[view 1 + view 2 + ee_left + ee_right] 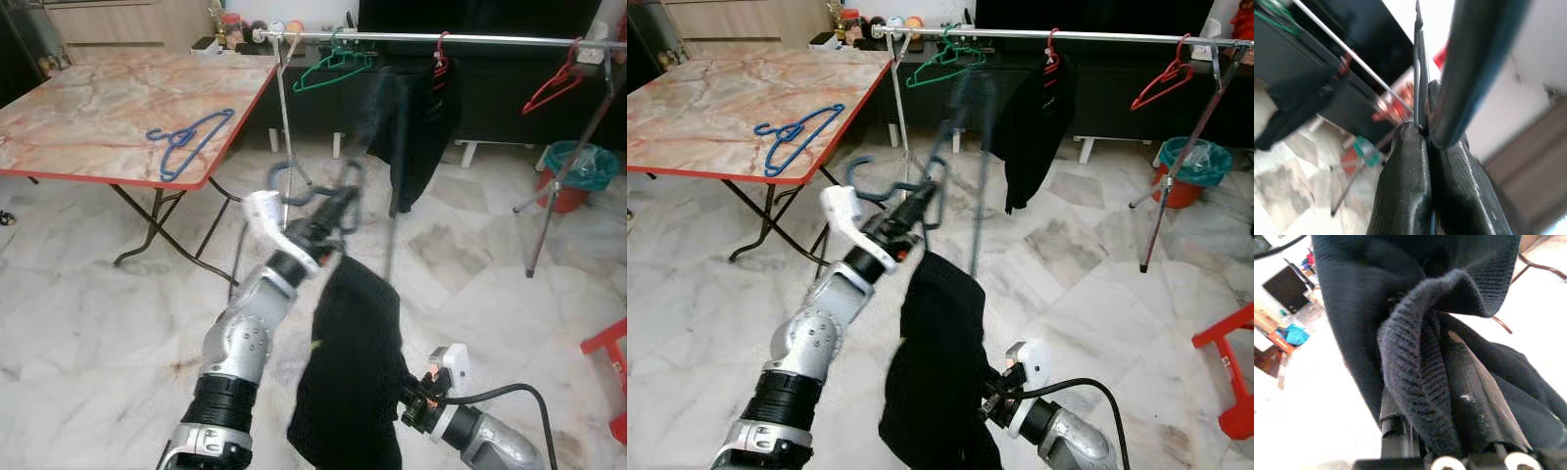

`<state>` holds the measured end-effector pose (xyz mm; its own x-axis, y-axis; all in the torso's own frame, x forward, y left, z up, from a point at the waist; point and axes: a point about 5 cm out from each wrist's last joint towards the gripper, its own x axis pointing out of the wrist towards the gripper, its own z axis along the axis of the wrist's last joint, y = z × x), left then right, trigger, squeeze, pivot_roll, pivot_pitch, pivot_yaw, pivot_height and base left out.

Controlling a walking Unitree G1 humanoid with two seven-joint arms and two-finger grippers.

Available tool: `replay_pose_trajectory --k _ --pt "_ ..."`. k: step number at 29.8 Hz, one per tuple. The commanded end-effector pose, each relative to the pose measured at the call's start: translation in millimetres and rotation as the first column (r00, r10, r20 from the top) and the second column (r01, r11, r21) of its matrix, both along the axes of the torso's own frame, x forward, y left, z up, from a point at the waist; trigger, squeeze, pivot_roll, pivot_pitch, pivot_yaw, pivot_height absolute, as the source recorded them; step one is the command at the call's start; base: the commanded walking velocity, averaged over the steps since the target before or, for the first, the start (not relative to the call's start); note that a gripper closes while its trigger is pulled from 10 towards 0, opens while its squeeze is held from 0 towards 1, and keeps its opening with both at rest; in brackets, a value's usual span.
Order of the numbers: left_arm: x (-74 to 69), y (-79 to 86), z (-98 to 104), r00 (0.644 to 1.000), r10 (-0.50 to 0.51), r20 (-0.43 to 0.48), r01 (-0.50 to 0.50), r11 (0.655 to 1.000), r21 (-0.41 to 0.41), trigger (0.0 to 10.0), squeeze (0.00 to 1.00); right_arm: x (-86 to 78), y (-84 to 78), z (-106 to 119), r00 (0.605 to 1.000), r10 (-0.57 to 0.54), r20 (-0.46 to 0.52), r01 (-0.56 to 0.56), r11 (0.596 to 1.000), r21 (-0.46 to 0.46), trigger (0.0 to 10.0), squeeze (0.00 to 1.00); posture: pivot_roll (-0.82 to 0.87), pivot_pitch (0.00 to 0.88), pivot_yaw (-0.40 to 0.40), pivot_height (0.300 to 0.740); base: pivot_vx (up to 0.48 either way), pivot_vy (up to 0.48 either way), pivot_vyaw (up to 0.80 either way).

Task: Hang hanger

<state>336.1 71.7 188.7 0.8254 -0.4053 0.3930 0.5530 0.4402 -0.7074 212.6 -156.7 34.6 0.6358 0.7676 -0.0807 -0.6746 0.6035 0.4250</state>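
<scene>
A black knitted garment (348, 362) drapes from the right gripper (1444, 396), pinched between its fingers, while the left gripper (338, 208), clamped shut on a dark plastic hanger (323, 191), holds it below the silver clothes rail (441, 38).

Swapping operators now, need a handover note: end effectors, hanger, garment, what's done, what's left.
Left end effector: shut on the dark hanger, held up short of the rail.
Right end effector: low, shut on the black garment, which droops from the hanger.
Rail: green hanger, two red hangers, one with a black garment. Blue hanger lies on the table.
Done: hanger and garment gripped and lifted.
Left: hook the hanger on the rail, release both.
</scene>
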Motion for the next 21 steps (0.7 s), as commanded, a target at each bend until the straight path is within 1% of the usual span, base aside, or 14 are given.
replay_pose_trajectory --k 1,3,7,10,12,13,14,15,16,17,18,19,20,21 --pt "3.3 -30.2 39 0.997 -0.029 0.065 0.039 0.986 -0.165 10.0 0.0 0.9 4.6 7 0.999 0.032 0.028 -0.033 0.999 0.022 10.0 0.0 -0.03 0.007 0.056 0.74 0.0 0.0 0.0" --pt "6.4 -27.5 45 0.998 0.011 0.058 0.001 0.979 -0.203 10.0 0.0 0.4 6.4 8 0.999 0.046 0.026 -0.047 0.998 0.033 10.0 0.0 -0.03 0.006 0.054 0.74 0.0 0.0 0.0" --pt "9.3 -28.0 51 0.997 0.059 0.046 -0.047 0.974 -0.22 10.0 0.0 -0.2 6.1 7 0.999 0.047 0.02 -0.048 0.998 0.037 10.0 0.0 -0.03 0.006 0.053 0.74 0.0 0.0 0.0" --pt "13.1 -31.5 59 0.993 0.119 0.001 -0.116 0.963 -0.244 10.0 0.0 -3.0 4.9 5 0.998 0.063 0.001 -0.063 0.997 0.05 10.0 0.0 -0.02 0.008 0.052 0.74 0.0 0.0 0.0" --pt "13.1 -35.1 61 0.993 0.118 -0.007 -0.116 0.961 -0.25 10.0 0.0 -3.8 5.0 4 0.998 0.067 -0.004 -0.067 0.996 0.053 10.0 0.0 -0.02 0.008 0.052 0.74 0.0 0.0 0.0" --pt "11.8 -40.4 64 0.996 0.09 -0.006 -0.088 0.961 -0.262 10.0 0.0 -4.2 5.1 3 0.998 0.067 -0.011 -0.066 0.996 0.059 10.0 0.0 -0.02 0.008 0.052 0.74 0.0 0.0 0.0" --pt "11.8 -40.4 64 0.996 0.09 -0.006 -0.088 0.961 -0.262 10.0 0.0 -4.2 5.1 3 0.998 0.067 -0.011 -0.066 0.996 0.059 10.0 0.0 -0.02 0.008 0.052 0.74 0.0 0.0 0.0" --pt "2.2 -59.1 69 0.996 -0.086 0.003 0.081 0.933 -0.35 10.0 0.0 -3.5 5.4 1 0.998 0.054 -0.019 -0.053 0.996 0.066 10.0 0.0 -0.02 0.007 0.053 0.74 0.0 0.0 0.0" --pt "2.2 -59.1 69 0.996 -0.086 0.003 0.081 0.933 -0.35 10.0 0.0 -3.5 5.4 1 0.998 0.054 -0.019 -0.053 0.996 0.066 10.0 0.0 -0.02 0.007 0.053 0.74 0.0 0.0 0.0" --pt "-1.6 -64.7 70 0.99 -0.142 0.008 0.134 0.915 -0.38 10.0 0.0 -3.2 5.4 0 0.999 0.049 -0.021 -0.048 0.997 0.065 10.0 0.0 -0.02 0.007 0.053 0.74 0.0 0.0 0.0" --pt "-4.9 -69.7 71 0.979 -0.205 -0.017 0.176 0.875 -0.451 10.0 0.0 -2.7 4.7 -1 0.999 0.039 -0.023 -0.037 0.998 0.059 10.0 0.0 -0.02 0.007 0.053 0.74 0.0 0.0 0.0" --pt "-8.2 -74.7 71 0.968 -0.248 -0.027 0.204 0.849 -0.486 10.0 0.0 -2.6 4.3 -2 0.999 0.035 -0.024 -0.034 0.998 0.055 10.0 0.0 -0.01 0.006 0.054 0.74 0.0 0.0 0.0" --pt "-8.2 -74.7 71 0.968 -0.248 -0.027 0.204 0.849 -0.486 10.0 0.0 -2.6 4.3 -2 0.999 0.035 -0.024 -0.034 0.998 0.055 10.0 0.0 -0.01 0.006 0.054 0.74 0.0 0.0 0.0" --pt "-11.4 -79.0 72 0.958 -0.286 -0.028 0.231 0.826 -0.513 10.0 0.0 -2.5 3.9 -3 0.999 0.032 -0.025 -0.031 0.998 0.052 10.0 0.0 -0.01 0.004 0.054 0.74 0.0 0.0 0.0"
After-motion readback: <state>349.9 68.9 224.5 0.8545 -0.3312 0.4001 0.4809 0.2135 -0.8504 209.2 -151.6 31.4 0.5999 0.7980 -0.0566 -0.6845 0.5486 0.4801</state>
